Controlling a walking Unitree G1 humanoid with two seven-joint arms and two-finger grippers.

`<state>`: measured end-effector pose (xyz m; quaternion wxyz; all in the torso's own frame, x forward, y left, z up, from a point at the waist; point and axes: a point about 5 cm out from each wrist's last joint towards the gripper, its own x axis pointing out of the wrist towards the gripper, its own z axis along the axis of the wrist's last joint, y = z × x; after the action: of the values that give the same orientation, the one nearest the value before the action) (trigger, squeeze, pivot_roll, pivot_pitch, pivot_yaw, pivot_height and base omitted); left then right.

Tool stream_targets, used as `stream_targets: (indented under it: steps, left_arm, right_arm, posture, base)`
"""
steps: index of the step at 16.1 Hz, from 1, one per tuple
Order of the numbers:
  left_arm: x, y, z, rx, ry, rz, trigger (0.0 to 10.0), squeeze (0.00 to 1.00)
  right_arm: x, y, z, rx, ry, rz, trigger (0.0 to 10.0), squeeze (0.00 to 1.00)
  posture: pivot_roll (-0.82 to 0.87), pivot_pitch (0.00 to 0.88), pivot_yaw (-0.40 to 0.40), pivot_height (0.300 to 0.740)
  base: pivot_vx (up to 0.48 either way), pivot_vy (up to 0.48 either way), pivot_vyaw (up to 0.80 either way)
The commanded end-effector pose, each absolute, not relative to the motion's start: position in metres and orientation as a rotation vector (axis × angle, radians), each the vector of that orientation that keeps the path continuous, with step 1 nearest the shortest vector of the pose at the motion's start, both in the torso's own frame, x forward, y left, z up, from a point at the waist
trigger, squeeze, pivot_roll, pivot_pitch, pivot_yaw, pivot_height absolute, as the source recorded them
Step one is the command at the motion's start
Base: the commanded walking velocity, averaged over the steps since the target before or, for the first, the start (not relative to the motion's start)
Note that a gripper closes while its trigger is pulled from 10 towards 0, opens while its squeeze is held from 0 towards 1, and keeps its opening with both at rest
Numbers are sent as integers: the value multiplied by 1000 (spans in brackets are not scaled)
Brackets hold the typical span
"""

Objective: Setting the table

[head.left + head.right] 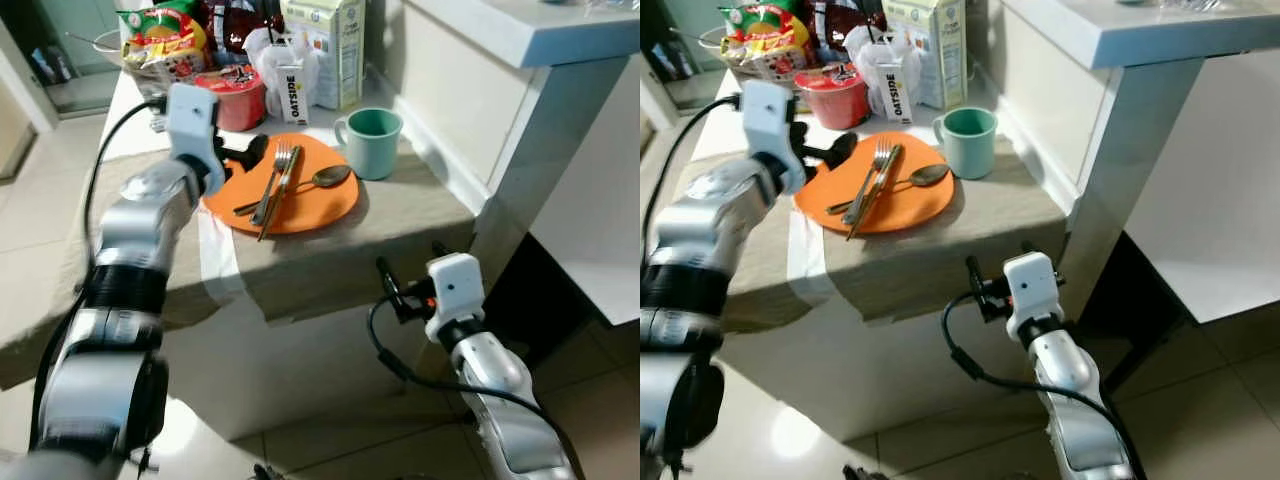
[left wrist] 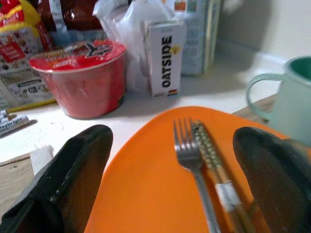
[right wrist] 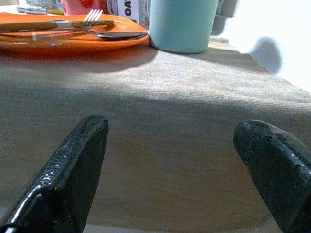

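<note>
Orange plate [image 1: 300, 205] on the cloth-covered desk [image 1: 400, 225], just past the tips of the left jaws. On it a fork [image 1: 274, 180], a pair of patterned chopsticks and a spoon [image 1: 320, 181], lying close together. Bunched like that, probably carried as one load and not yet laid out beside the plate. Fork and chopsticks right between the two left fingers in the left wrist view, a little ahead of them.

Left gripper [image 1: 240, 158] at the plate's far-left edge, jaws spread wide and pinching nothing. Held well above the plate, likely so as to reach down to the fork or chopsticks.

Mint-green mug [image 1: 372, 141] beyond the plate, off to the side away from the left jaws, touching or almost touching the rim. Handle turned toward the plate.

Right gripper [image 1: 392, 285] lower down, in front of the desk's hanging cloth, well apart from the plate. Jaws spread and empty too, seemingly just waiting.

Farther behind the plate, a red noodle cup [image 1: 238, 95], a small Oatside carton [image 1: 291, 92], a white plastic bag [image 1: 270, 55], a tall carton [image 1: 330, 45] and snack packets [image 1: 165, 40]. Pushed back toward the wall, probably so as to leave room for eating.
</note>
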<state>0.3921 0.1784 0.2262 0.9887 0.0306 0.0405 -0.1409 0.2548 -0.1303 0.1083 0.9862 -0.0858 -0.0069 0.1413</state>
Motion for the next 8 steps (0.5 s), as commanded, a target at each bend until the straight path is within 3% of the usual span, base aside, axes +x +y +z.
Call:
stream_targets:
  steps: [1, 8]
  left_arm:
    - [396, 180, 224, 79, 91, -280, 10000, 0]
    - [408, 160, 197, 54, 254, -308, 10000, 0]
  right_arm:
    - [254, -132, 112, -183, -21, 271, 10000, 0]
    - [246, -138, 112, -197, -4, 242, 10000, 0]
  posture:
    - [-128, 72, 103, 740]
    - [-165, 87, 115, 740]
  base:
    - [0, 0, 0]
    - [0, 0, 0]
